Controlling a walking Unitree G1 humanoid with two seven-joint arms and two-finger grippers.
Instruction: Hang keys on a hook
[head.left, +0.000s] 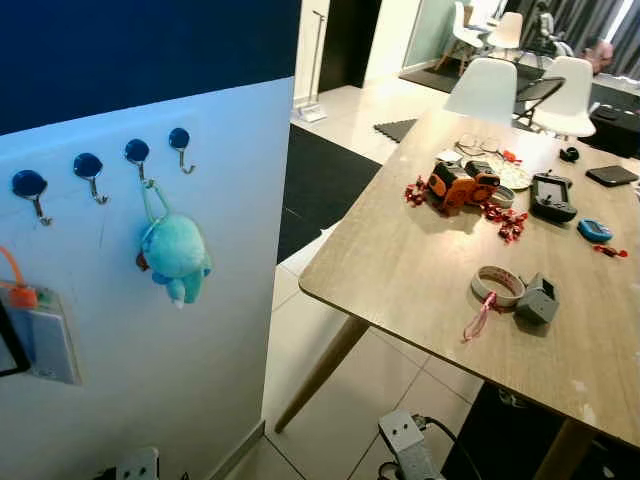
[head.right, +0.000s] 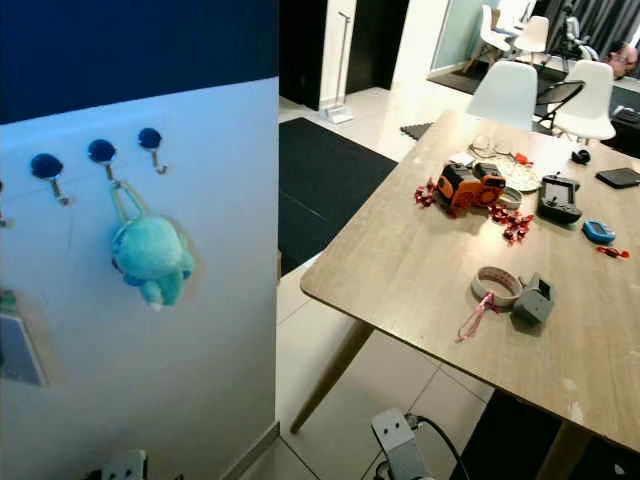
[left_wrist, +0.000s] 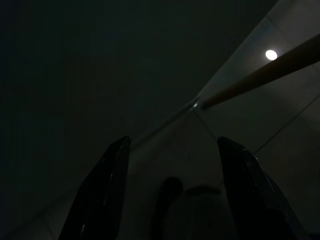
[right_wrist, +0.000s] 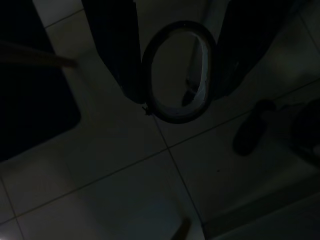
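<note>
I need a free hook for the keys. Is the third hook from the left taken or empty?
Taken. A blue plush toy hangs from that hook by its loop; the three other hooks are bare.

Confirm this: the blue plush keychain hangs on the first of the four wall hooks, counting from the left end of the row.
Not quite. The left eye view shows the blue plush keychain hanging from the third hook from the left, not the first. The first hook is bare.

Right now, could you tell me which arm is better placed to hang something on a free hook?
Right. The right end effector already grips a ring between its fingers, while the left end effector hangs open with nothing in it. The free hooks sit on the wall to the robot's left, beside the plush toy.
</note>
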